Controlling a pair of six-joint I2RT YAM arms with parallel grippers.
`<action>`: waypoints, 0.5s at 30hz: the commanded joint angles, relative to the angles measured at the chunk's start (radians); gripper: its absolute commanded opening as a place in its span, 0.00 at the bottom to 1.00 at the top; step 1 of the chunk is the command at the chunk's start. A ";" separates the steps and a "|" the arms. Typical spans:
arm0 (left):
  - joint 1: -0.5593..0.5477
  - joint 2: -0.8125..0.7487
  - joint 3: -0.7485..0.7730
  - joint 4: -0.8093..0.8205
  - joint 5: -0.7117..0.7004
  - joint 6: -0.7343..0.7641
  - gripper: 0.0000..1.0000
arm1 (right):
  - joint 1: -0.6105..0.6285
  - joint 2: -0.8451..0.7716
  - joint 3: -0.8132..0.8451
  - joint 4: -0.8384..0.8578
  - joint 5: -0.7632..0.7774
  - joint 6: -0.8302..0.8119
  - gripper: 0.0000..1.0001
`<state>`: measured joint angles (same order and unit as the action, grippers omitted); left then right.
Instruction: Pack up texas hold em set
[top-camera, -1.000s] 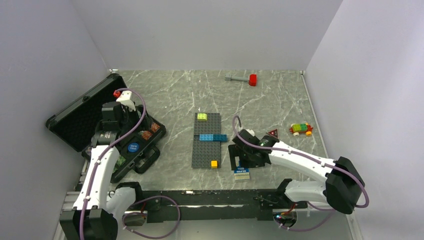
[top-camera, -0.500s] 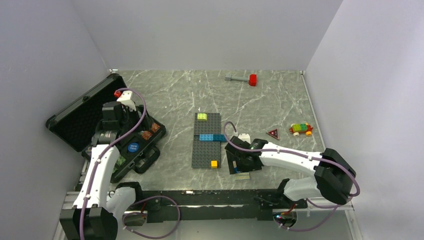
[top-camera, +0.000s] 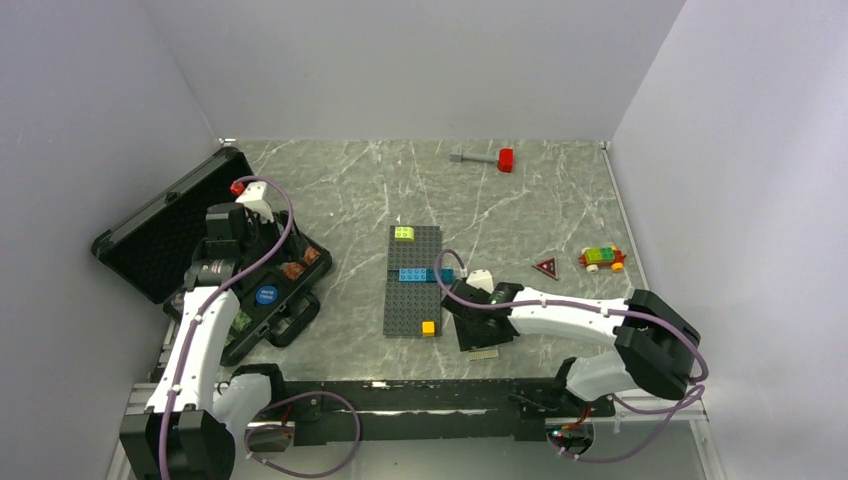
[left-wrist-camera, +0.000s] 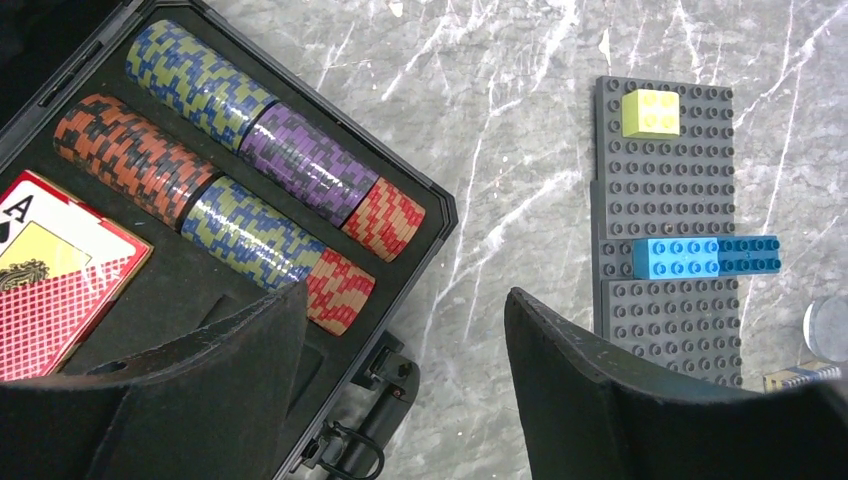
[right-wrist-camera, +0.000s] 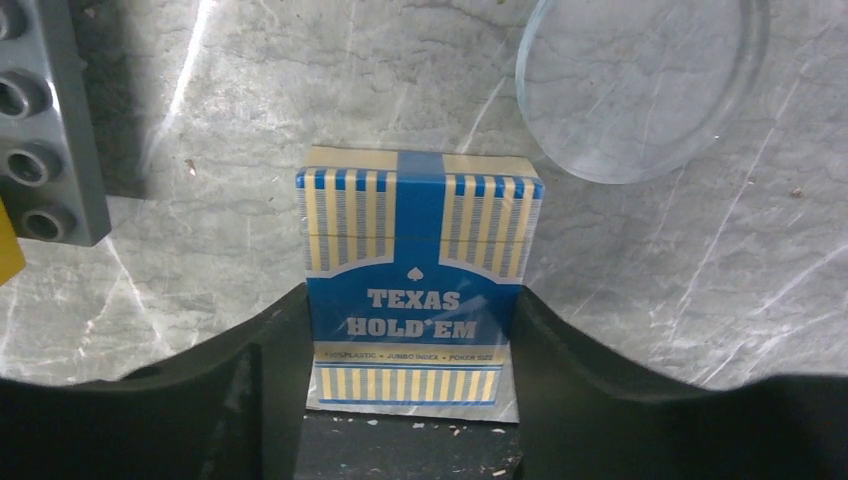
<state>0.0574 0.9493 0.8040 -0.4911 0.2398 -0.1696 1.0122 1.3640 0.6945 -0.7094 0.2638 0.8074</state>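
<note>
Where the right gripper (right-wrist-camera: 410, 335) sits: low on the table (top-camera: 350, 190), closed against both long sides of the blue-white card pack (right-wrist-camera: 418, 270), which lies flat just beside the grey baseplate (top-camera: 412, 282).
Left gripper (left-wrist-camera: 405, 300): fingers spread wide, holding nothing, above the case's corner.
Case (top-camera: 150, 235): open at the left, with the pink card pack (left-wrist-camera: 60, 280) and chip rows (left-wrist-camera: 250, 190) inside.
Red-triangle button (top-camera: 545, 267): on the table, well apart from the case.

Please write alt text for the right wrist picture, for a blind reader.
A blue and cream Texas Hold'em card pack lies on the marble table, closely flanked by the right gripper. A clear round disc lies beyond it; a grey baseplate corner shows at left.
</note>
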 joint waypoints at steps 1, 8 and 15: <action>-0.016 -0.001 0.006 0.026 0.061 -0.001 0.76 | 0.027 -0.013 0.016 0.027 0.059 0.007 0.47; -0.170 0.039 0.053 0.031 0.095 -0.046 0.75 | 0.029 -0.192 0.064 0.124 0.059 -0.255 0.34; -0.433 0.142 0.121 0.142 0.297 -0.234 0.76 | 0.032 -0.281 0.151 0.335 -0.099 -0.688 0.30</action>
<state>-0.2443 1.0340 0.8471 -0.4610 0.3744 -0.2817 1.0374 1.1210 0.7601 -0.5571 0.2466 0.4084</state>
